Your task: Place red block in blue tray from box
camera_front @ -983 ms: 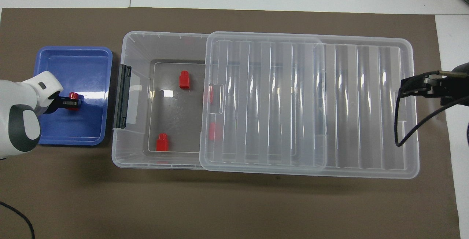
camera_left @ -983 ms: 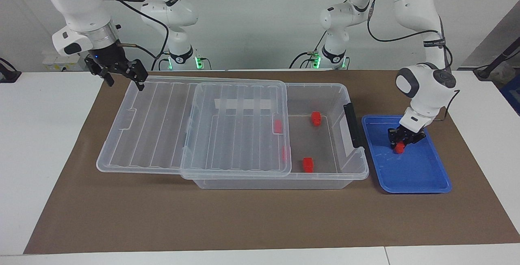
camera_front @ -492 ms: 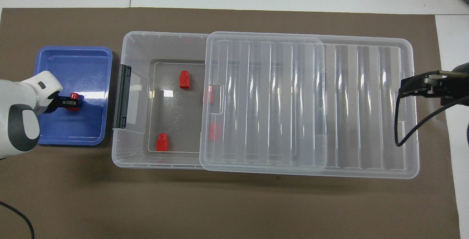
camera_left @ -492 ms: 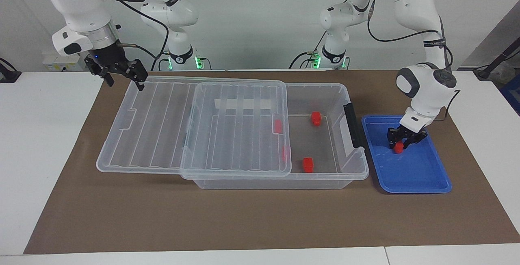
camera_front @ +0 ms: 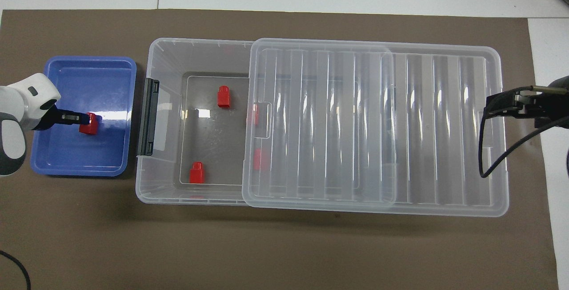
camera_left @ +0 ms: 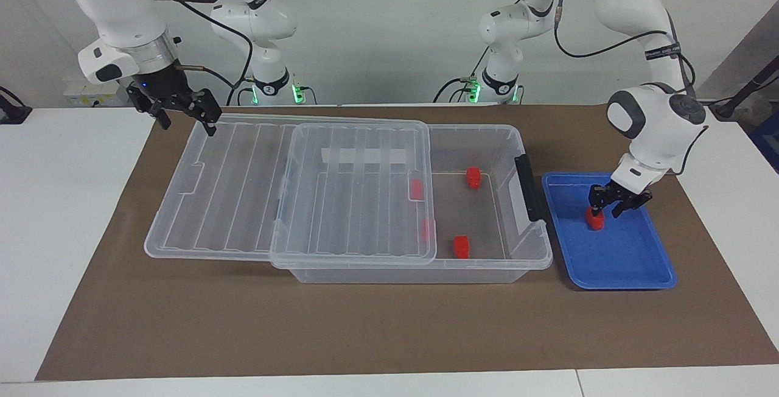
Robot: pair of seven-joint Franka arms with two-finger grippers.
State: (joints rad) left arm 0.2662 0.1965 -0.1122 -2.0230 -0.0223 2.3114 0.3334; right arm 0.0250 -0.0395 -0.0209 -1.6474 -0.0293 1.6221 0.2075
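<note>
The left gripper (camera_front: 73, 117) hangs just above the blue tray (camera_front: 66, 167) at the left arm's end of the desk (camera_front: 284, 245). Its fingers (camera_left: 594, 197) stand apart and hold nothing. The red block (camera_front: 89, 124) sits on the tray floor directly beneath them, so this looks like the moment just after release, with the placing step judged done for this block.

Beside the tray stands the box (camera_front: 164, 194), its dark latch (camera_front: 147, 117) facing the tray. The ribbed lid (camera_front: 364, 125) lies pushed toward the right arm's end, baring only the part of the box nearest the tray; that opening is presumably what lets the left arm reach in. Two more red blocks (camera_front: 223, 97) lie in the bared part, and two others show dimly through the lid's edge.

The right gripper (camera_left: 182, 111) waits at the lid's corner; it hangs well clear above the lid, its fingers wide open.

The overhead view makes the left gripper seem to lie against the block. The facing view shows the fingers above it, not clasping it.
</note>
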